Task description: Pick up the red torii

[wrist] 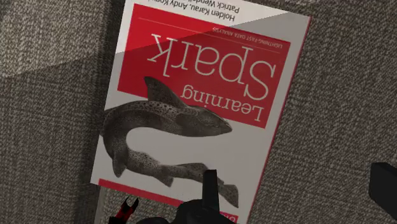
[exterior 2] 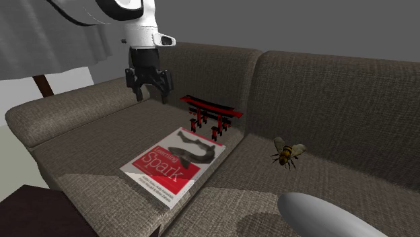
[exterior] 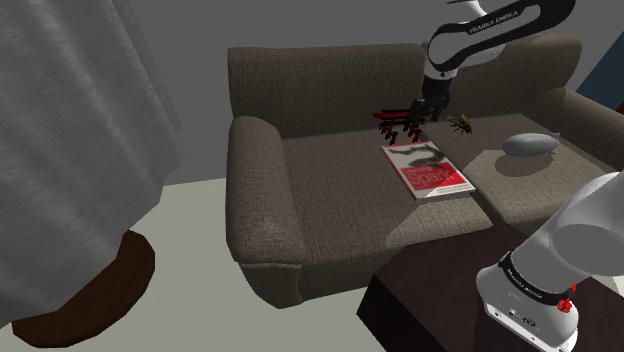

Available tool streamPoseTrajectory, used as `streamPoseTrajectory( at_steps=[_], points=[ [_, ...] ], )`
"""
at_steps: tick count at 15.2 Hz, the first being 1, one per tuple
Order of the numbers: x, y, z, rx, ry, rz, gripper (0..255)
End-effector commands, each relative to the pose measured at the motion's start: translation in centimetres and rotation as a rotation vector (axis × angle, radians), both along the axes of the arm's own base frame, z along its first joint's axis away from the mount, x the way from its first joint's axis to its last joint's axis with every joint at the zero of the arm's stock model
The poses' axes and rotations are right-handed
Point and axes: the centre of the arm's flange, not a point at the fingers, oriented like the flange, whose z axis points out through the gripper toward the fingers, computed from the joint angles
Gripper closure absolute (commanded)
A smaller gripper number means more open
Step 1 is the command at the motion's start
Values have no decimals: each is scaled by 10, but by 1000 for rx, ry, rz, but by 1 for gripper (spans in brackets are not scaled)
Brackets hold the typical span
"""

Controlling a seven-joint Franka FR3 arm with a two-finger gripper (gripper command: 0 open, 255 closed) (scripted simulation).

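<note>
Red-and-black torii gate model (wrist: pixel 130 209) mostly cut off at wrist view's edge; smooth grey rounded object (exterior 2: pixel 324 217) cropped in second exterior view.

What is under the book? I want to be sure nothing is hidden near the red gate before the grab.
The book lies flat on the sofa seat, with brown fabric showing all around it. Anything directly beneath its cover is hidden.

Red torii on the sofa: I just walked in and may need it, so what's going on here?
The white arm is after the red torii on the brown sofa but has not taken it yet. Its jaws hang open above the seat, beside the torii and clear of it. The torii stands upright between the book and the backrest; a bee figure sits nearby.
</note>
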Motion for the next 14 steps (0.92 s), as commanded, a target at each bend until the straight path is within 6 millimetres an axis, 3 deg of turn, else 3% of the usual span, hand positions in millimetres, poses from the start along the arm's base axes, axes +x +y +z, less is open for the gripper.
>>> streamPoseTrajectory(
  at_steps=[1, 14],
  points=[
    [17, -12, -12, 5, -10, -9, 0],
    [130, -92, -107, 41, -65, -64, 0]
  ],
)
